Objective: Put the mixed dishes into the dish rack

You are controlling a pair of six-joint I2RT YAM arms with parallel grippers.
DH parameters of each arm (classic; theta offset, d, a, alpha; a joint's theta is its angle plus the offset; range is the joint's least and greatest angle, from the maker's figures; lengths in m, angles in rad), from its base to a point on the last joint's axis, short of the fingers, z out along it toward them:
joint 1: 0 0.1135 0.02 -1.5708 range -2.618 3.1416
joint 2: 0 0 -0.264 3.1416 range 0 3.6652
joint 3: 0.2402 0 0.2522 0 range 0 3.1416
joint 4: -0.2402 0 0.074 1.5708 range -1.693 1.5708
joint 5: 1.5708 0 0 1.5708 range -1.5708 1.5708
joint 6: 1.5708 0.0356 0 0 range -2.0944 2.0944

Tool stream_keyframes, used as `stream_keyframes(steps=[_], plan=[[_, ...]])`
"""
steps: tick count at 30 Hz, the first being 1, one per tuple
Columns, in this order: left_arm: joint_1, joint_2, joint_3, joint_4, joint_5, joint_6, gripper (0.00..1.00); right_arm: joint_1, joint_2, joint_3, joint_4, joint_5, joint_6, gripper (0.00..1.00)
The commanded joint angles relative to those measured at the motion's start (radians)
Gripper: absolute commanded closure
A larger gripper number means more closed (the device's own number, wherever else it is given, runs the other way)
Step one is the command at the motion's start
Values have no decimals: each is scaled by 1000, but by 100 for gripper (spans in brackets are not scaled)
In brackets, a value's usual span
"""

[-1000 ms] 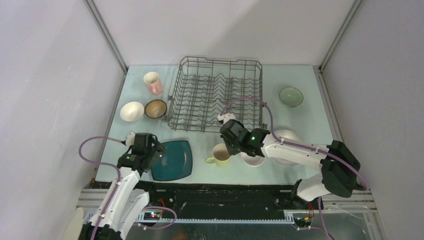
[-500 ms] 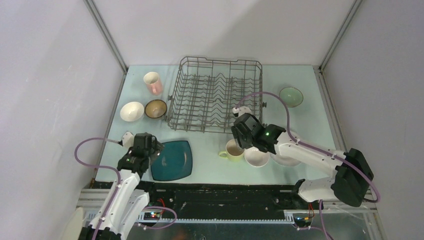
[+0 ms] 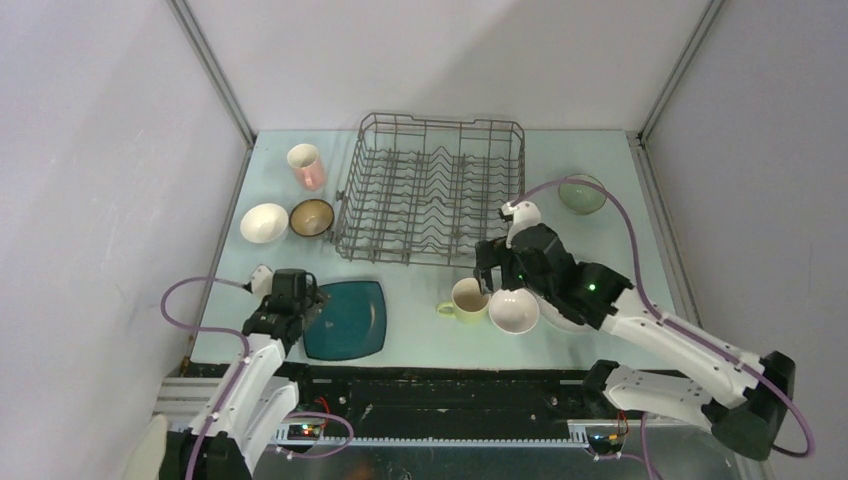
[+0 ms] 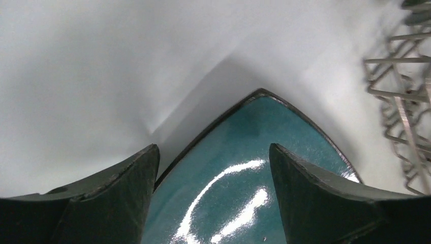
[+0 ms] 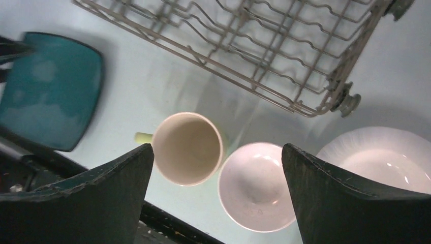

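The right gripper [image 5: 217,150] has released the mug [image 3: 465,298] within the last second: its jaws, shut before, now stand wide apart and empty above the mug and the near bowl [image 3: 514,311]. The mug has shifted right and stands upright just near of the rack [image 3: 352,200], not loaded; no dish is in the rack. The left gripper [image 4: 213,150], open and empty, hangs over the teal plate [image 3: 350,320] at its left edge. The round plate [image 5: 386,157] lies right of the near bowl. The green bowl [image 3: 580,193] sits far right; the pink cup [image 3: 306,166], left bowl [image 3: 263,222] and brown bowl [image 3: 311,216] sit left of the rack. A re-grasp seems due, and the near bowl crowds the mug.
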Motion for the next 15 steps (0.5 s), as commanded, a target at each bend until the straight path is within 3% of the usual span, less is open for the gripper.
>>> stream_keyframes(steps=[1, 4, 8, 15], plan=[[8, 42, -89, 234, 279, 68, 20, 2, -78, -32, 107, -135, -23, 1], [8, 46, -132, 371, 409, 87, 28, 56, -87, -45, 160, -178, -15, 1], [8, 20, -154, 407, 454, 95, 40, 105, -31, -45, 241, -239, 48, 3], [8, -4, -147, 359, 493, 141, 42, 151, 101, -45, 347, -325, 172, 5]])
